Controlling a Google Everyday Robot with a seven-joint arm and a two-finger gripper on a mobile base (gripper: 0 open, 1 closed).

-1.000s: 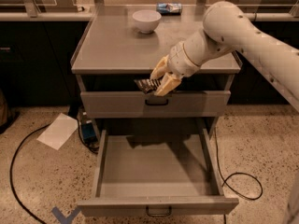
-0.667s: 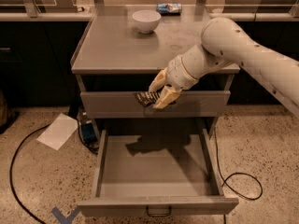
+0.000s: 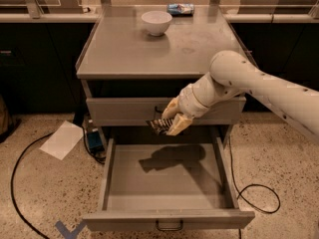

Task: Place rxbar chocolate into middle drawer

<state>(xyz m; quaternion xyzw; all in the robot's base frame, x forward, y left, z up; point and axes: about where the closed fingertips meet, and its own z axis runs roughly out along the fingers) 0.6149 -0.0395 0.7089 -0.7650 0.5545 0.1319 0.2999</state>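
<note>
The rxbar chocolate [image 3: 159, 126] is a small dark wrapped bar with pale lettering, held between my gripper's tan fingers [image 3: 180, 124]. My gripper [image 3: 171, 119] is shut on it, in front of the closed upper drawer [image 3: 114, 111] and above the back of the open middle drawer [image 3: 167, 183]. The middle drawer is pulled far out, its grey inside bare, with the arm's shadow on its floor. Its dark wire handle [image 3: 169, 227] shows at the front edge. My white arm [image 3: 259, 86] reaches in from the right.
A white bowl [image 3: 156, 22] and a blue-and-white packet [image 3: 180, 8] sit at the back of the cabinet top [image 3: 124, 54]. A white paper [image 3: 62, 139] and black cables [image 3: 20, 178] lie on the floor to the left; another cable [image 3: 259, 193] lies to the right.
My gripper has moved downward with the bar, from the cabinet's top edge to in front of the upper drawer, over the open middle drawer.
</note>
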